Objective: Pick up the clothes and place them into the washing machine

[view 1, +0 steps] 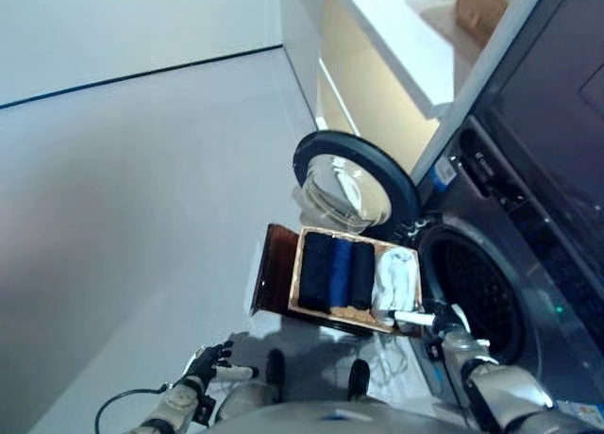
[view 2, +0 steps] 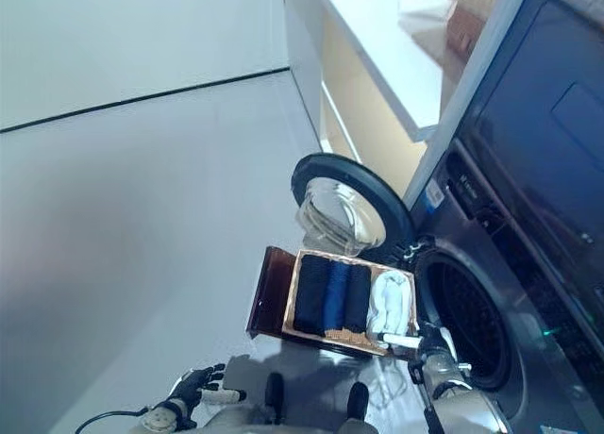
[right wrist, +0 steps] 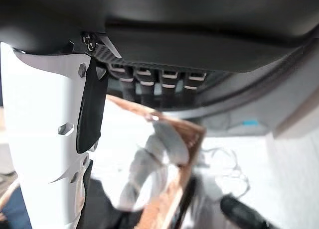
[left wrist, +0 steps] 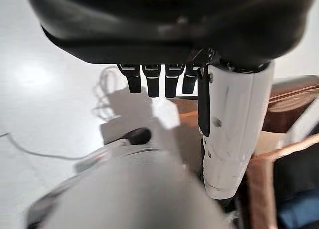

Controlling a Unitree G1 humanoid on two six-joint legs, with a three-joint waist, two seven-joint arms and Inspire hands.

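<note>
A shallow woven tan basket sits on a dark brown wooden stool at the centre of the head view, on a pale grey floor. Inside it lie rolled clothes: two black rolls, a blue roll between them, and a crumpled white cloth at the basket's 3 o'clock end. Just beyond, at 3 o'clock, is the dark grey front-loading washing machine with its drum mouth open; its round glass door is swung out at 12 o'clock from the basket.

The right hand hovers at the basket's 5 o'clock corner, close to the white cloth, fingers straight and holding nothing. The left hand hangs low at 8 o'clock, well apart from the basket, fingers relaxed and empty.

The clothes look soft, light and limp; they will likely sag and unroll when lifted. The white cloth is nearest, and pinching a thick fold at its middle seems the surest hold.
</note>
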